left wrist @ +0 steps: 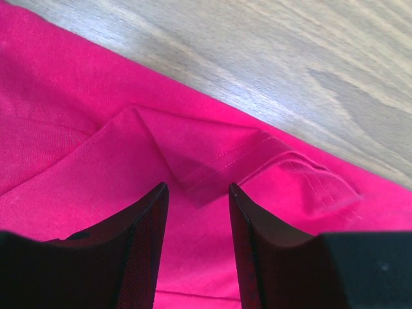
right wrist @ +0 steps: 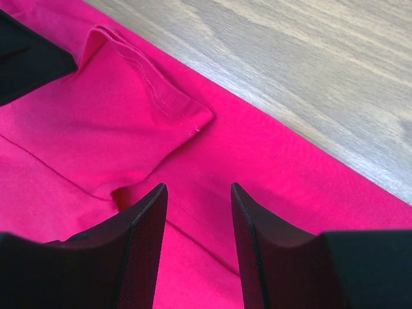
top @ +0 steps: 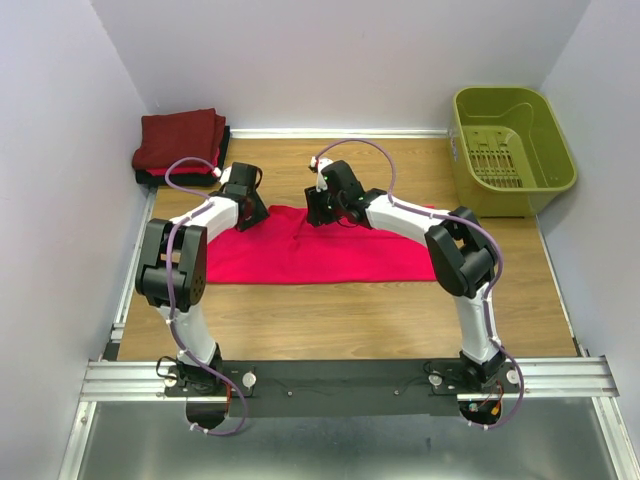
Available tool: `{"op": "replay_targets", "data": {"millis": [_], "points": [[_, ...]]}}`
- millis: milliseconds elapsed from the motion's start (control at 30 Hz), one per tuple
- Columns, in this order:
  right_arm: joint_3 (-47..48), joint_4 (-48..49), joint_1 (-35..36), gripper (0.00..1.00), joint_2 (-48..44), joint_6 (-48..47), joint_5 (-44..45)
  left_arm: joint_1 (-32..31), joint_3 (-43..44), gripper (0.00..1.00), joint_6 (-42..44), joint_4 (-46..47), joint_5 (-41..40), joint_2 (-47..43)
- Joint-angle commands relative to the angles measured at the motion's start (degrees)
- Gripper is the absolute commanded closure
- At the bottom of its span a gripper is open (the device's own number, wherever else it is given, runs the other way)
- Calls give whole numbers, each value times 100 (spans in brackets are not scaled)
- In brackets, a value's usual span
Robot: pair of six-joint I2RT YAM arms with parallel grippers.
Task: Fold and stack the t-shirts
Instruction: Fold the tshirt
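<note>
A bright pink-red t-shirt (top: 330, 258) lies flat as a wide strip in the middle of the wooden table. My left gripper (top: 250, 214) is low over its far left corner and my right gripper (top: 318, 208) over its far edge near the middle. In the left wrist view the left gripper (left wrist: 197, 188) is open over a folded-in hemmed sleeve (left wrist: 222, 154), with flat cloth (left wrist: 71, 148) beneath. In the right wrist view the right gripper (right wrist: 196, 187) is open above the shirt (right wrist: 283, 180), beside a turned-over sleeve (right wrist: 129, 109). Folded maroon, red and black t-shirts (top: 180, 142) are stacked at the back left.
An olive-green plastic basket (top: 512, 150) stands at the back right corner. Bare wooden table (top: 350, 320) runs between the shirt and the arm bases. White walls close in the left, back and right sides. A black part of the left arm (right wrist: 26, 58) shows in the right wrist view.
</note>
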Motion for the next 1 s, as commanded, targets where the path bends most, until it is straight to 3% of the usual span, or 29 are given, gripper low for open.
{"op": "replay_targets", "data": {"millis": [0,367,600,967], "points": [[-18,93,-22,48,-135,-128,90,-40,159,50,1,-67,-203,159],[105,93,-22,48,-3,-137,47,-75,168,66,-51,38,-63,203],[307,93,-22,48,164,-111,11,-75,159,100,27,65,-71,116],[931,102,-198,50,744,416,-419,4,475,100,396,-216,-493,-148]]}}
